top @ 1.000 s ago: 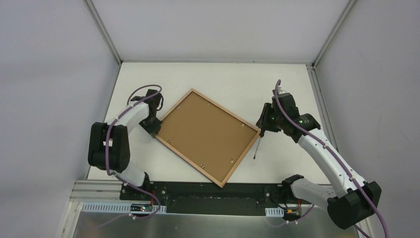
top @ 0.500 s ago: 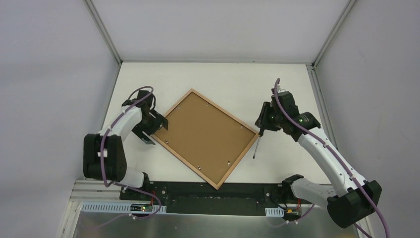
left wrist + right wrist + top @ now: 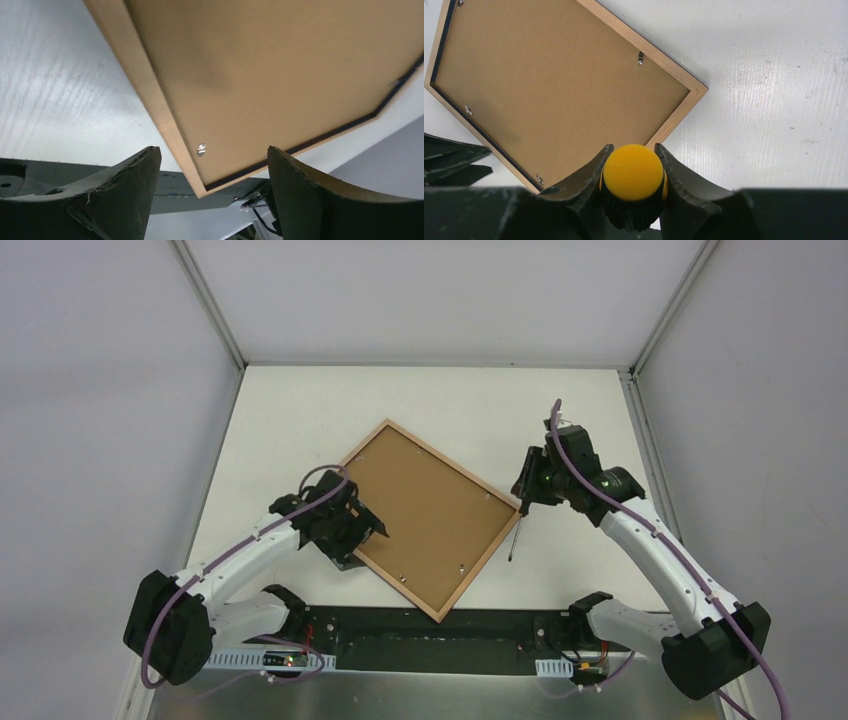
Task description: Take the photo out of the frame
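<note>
The frame [image 3: 456,463] lies face down on the white table, turned like a diamond, its brown backing board [image 3: 425,510] facing up. The photo is hidden beneath it. My left gripper [image 3: 358,542] is open at the frame's near-left edge. In the left wrist view the rim [image 3: 145,85] and a metal tab [image 3: 201,148] show between the spread jaws of that gripper [image 3: 212,150], not touching them. My right gripper [image 3: 526,492] is shut on a yellow-capped screwdriver [image 3: 633,172] beside the frame's right corner [image 3: 696,90]. Its shaft [image 3: 515,540] points down at the table.
Small metal tabs [image 3: 640,58] hold the backing board along the rim. A black base rail [image 3: 430,640] runs along the table's near edge below the frame's near corner. Grey walls and metal posts [image 3: 205,300] close in the table on three sides.
My left gripper has let go at the frame's left corner, opened, and swung nearer along the near-left edge. The frame shifted slightly. The right gripper has stayed put with the screwdriver.
</note>
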Robot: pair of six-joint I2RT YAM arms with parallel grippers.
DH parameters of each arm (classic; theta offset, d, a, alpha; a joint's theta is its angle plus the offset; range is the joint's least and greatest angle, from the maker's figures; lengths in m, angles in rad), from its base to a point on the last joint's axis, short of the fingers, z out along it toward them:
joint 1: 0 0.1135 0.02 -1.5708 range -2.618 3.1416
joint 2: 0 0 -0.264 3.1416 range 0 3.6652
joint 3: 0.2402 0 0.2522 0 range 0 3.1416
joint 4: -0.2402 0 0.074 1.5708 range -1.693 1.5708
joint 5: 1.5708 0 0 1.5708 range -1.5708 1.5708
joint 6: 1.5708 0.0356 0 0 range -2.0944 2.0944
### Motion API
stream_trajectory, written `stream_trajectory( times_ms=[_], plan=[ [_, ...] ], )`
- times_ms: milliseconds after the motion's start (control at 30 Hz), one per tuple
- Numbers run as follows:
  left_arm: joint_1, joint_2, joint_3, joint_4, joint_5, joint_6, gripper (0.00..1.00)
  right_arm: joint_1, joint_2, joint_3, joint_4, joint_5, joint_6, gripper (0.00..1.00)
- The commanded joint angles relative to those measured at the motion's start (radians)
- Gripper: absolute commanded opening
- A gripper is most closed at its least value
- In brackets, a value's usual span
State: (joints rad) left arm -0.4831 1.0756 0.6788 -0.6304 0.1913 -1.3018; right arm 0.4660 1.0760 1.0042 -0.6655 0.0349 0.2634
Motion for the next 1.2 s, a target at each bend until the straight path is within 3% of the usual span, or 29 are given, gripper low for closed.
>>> stream_trajectory(
  times_ms=[0,100,300,500,600,867,1033,1167],
  plan=[
    [-0.116,-0.012,-0.090,0.059,-0.113,-0.247,0.77,0.008,-0.012,0.000,0.034,-0.024,0.019,0.00],
    [-0.153,-0.001,-0.141,0.135,-0.143,-0.298,0.71,0.011,-0.013,-0.005,0.033,-0.026,0.023,0.00],
    [-0.198,0.084,-0.186,0.197,-0.166,-0.343,0.46,0.018,0.000,-0.015,0.043,-0.026,0.038,0.00],
    [-0.192,0.135,-0.137,0.196,-0.261,-0.202,0.18,0.033,0.030,-0.023,0.072,0.035,0.043,0.00],
    [-0.142,0.169,-0.093,0.186,-0.231,-0.077,0.00,0.035,0.039,-0.027,0.107,0.144,0.025,0.00],
    [0.054,0.297,0.044,0.093,-0.172,0.324,0.00,0.034,0.147,0.032,0.234,0.381,-0.056,0.00],
    [0.097,0.448,0.180,0.038,-0.139,0.564,0.00,0.036,0.234,0.059,0.378,0.362,-0.130,0.00],
    [0.100,0.509,0.210,0.002,-0.136,0.619,0.00,0.038,0.328,0.122,0.437,0.363,-0.140,0.00]
  ],
)
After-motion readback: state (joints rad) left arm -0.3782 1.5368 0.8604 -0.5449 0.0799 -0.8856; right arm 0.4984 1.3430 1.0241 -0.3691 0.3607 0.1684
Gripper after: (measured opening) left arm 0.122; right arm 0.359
